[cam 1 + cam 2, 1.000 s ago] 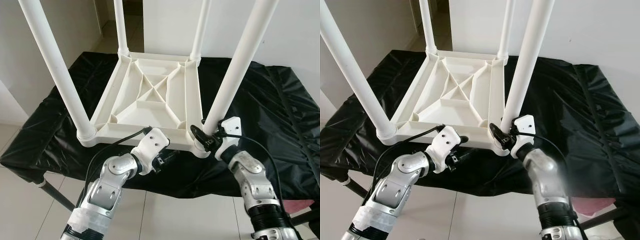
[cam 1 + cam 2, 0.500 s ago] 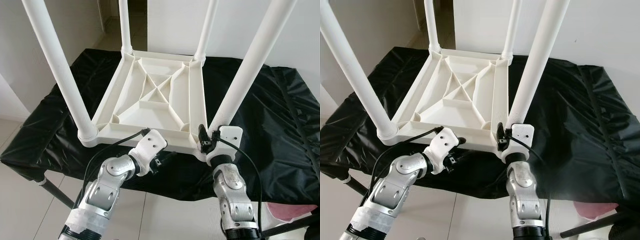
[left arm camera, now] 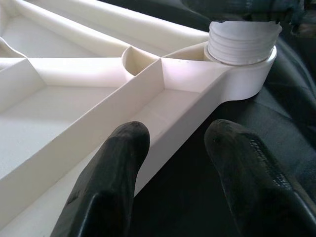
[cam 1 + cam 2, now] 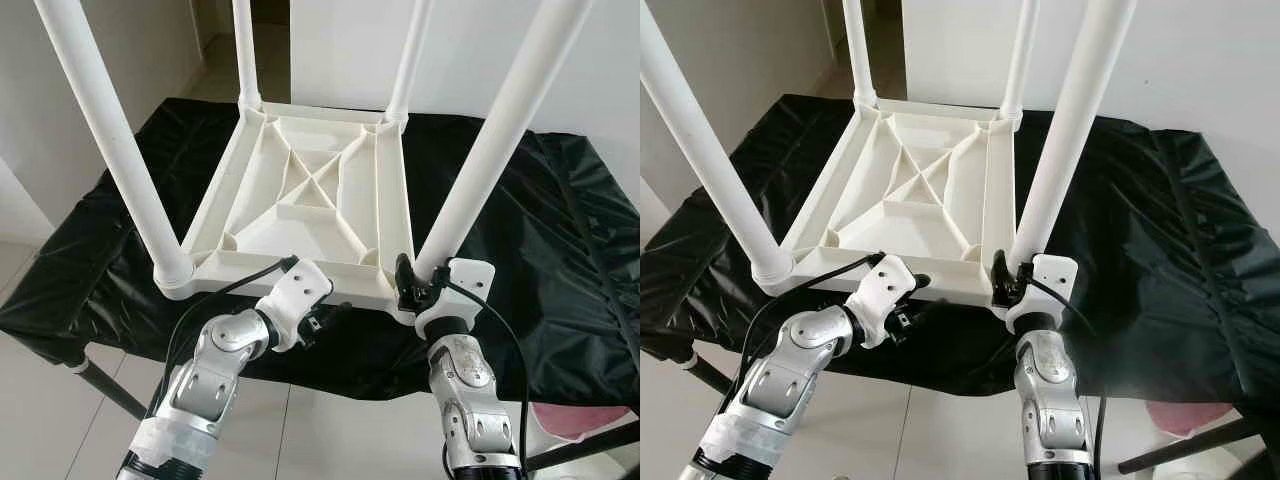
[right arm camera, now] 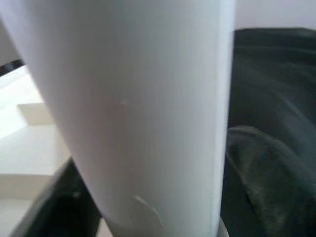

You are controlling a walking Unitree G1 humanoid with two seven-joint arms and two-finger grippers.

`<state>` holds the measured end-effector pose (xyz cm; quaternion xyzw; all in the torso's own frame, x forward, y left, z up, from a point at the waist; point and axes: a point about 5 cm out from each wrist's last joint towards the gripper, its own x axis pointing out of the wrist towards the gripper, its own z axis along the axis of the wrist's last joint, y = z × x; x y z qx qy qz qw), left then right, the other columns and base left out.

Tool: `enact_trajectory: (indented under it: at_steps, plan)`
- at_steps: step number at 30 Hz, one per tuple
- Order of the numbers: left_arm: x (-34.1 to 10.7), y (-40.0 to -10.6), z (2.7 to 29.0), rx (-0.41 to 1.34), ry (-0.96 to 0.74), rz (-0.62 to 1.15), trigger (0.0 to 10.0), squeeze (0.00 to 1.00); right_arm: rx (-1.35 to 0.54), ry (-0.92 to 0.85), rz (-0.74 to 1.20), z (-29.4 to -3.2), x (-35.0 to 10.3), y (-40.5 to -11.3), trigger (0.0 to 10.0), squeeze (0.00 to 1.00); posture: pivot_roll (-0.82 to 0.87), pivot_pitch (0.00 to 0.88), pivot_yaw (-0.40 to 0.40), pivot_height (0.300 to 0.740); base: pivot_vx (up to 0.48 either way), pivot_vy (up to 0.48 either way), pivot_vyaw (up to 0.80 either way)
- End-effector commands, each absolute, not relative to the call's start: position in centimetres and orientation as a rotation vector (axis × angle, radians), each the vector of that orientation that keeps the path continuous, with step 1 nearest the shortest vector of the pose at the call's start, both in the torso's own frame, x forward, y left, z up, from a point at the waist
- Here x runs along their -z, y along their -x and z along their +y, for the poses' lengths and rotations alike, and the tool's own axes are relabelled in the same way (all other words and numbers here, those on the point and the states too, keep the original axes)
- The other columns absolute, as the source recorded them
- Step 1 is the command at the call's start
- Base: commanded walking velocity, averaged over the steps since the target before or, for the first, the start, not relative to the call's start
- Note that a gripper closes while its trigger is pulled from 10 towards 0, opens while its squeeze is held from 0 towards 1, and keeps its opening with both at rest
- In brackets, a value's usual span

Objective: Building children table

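Your white moulded-plastic children's table [image 4: 305, 200] lies upside down on the black plastic sheet [image 4: 520, 200] covering the workbench, four white tubular legs pointing up. On the left, the near-left leg [image 4: 110, 140] sits in its corner socket. Next, your left gripper [image 3: 173, 163] straddles the table's near rim [image 3: 158, 123], fingers [image 3: 111, 168] spread, one inside the rim and one outside, clamped on nothing. Ahead of it, the threaded collar [image 3: 242, 42] marks the near-right corner. On the right, your right gripper [image 4: 408, 285] wraps the base of the near-right leg [image 4: 490, 140]; judging by the wrist view, it clenches that tube. Expect the table to be light and stiff, with smooth, slippery tubes. Grip a leg low, near its socket, where it flexes least; brace the tabletop by its ribbed rim.
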<state>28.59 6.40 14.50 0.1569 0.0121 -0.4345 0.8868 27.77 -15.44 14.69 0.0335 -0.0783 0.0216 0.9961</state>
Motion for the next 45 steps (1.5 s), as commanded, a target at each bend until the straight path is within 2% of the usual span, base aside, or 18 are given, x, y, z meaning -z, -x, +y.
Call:
enact_trajectory:
  at_steps: [1, 2, 8, 18, 19, 20, 21, 22, 23, 33, 34, 36, 37, 45]
  plan:
    - [-14.0, -28.9, 6.8, 0.805, -0.329, 0.027, 10.0, 0.0, -0.12, -0.054, -0.146, -15.8, -14.6, -27.9, 10.0, 0.0, -0.05, 0.054, -0.014, 0.74, 0.0, 0.0, 0.0]
    - [-14.0, -28.9, 6.8, 0.805, -0.329, 0.027, 10.0, 0.0, -0.12, -0.054, -0.146, -15.8, -14.6, -27.9, 10.0, 0.0, -0.05, 0.054, -0.014, 0.74, 0.0, 0.0, 0.0]
    - [-14.1, -29.0, 6.8, 0.805, -0.332, 0.023, 10.0, 0.0, -0.408, 0.028, -0.107, -17.0, -14.3, -28.8, 10.0, 0.0, -0.05, 0.04, -0.015, 0.74, 0.0, 0.0, 0.0]
    - [-14.4, -29.3, 6.7, 0.802, -0.336, 0.007, 10.0, 0.0, -0.599, 0.157, -0.077, -17.8, -14.7, -30.8, 10.0, 0.0, -0.04, 0.017, -0.02, 0.74, 0.0, 0.0, 0.0]
    - [-14.5, -29.4, 6.7, 0.801, -0.336, 0.005, 10.0, 0.0, -0.622, 0.161, -0.068, -17.9, -14.7, -30.9, 8.4, 0.0, -0.04, 0.017, -0.02, 0.74, 0.0, 0.0, 0.0]
    - [-14.5, -29.4, 6.7, 0.801, -0.336, 0.005, 10.0, 0.0, -0.622, 0.161, -0.068, -17.9, -14.7, -30.9, 8.4, 0.0, -0.04, 0.017, -0.02, 0.74, 0.0, 0.0, 0.0]
    - [-14.5, -29.4, 6.7, 0.801, -0.336, 0.005, 10.0, 0.0, -0.637, 0.182, -0.062, -17.9, -14.6, -31.0, 3.3, 0.0, -0.04, 0.011, -0.021, 0.74, 0.0, 0.0, 0.0]
    - [-14.5, -29.4, 6.7, 0.801, -0.336, 0.005, 10.0, 0.0, -0.645, 0.197, -0.058, -18.0, -14.5, -31.1, 3.3, 0.0, -0.04, 0.011, -0.022, 0.74, 0.0, 0.0, 0.0]
    - [-14.5, -29.4, 6.7, 0.8, -0.337, 0.004, 10.0, 0.0, -0.659, 0.201, -0.048, -18.1, -14.3, -31.2, 0.0, 0.0, -0.04, 0.009, -0.023, 0.74, 0.0, 0.0, 0.0]
    - [-14.5, -29.4, 6.9, 0.794, -0.339, 0.001, 10.0, 0.0, -0.692, 0.189, -0.019, -18.8, -13.6, -31.2, 0.0, 0.0, -0.03, 0.011, -0.023, 0.74, 0.0, 0.0, 0.0]
    - [-14.5, -29.4, 6.9, 0.795, -0.339, 0.001, 10.0, 0.0, -0.678, 0.193, -0.021, -18.9, -13.6, -31.2, 4.5, 0.0, -0.04, 0.014, -0.021, 0.74, 0.0, 0.0, 0.0]
    - [-14.5, -29.4, 6.8, 0.796, -0.339, 0.001, 10.0, 0.0, -0.671, 0.197, -0.023, -19.0, -13.5, -31.3, 4.5, 0.0, -0.04, 0.014, -0.021, 0.74, 0.0, 0.0, 0.0]
    - [-14.5, -29.4, 6.8, 0.797, -0.339, 0.001, 10.0, 0.0, -0.657, 0.201, -0.026, -19.0, -13.5, -31.4, 10.0, 0.0, -0.04, 0.015, -0.021, 0.74, 0.0, 0.0, 0.0]
    - [-14.6, -29.5, 6.7, 0.799, -0.334, -0.003, 10.0, 0.0, -0.453, 0.148, -0.065, -18.3, -14.1, -31.2, 10.0, 0.0, -0.05, 0.02, -0.025, 0.74, 0.0, 0.0, 0.0]
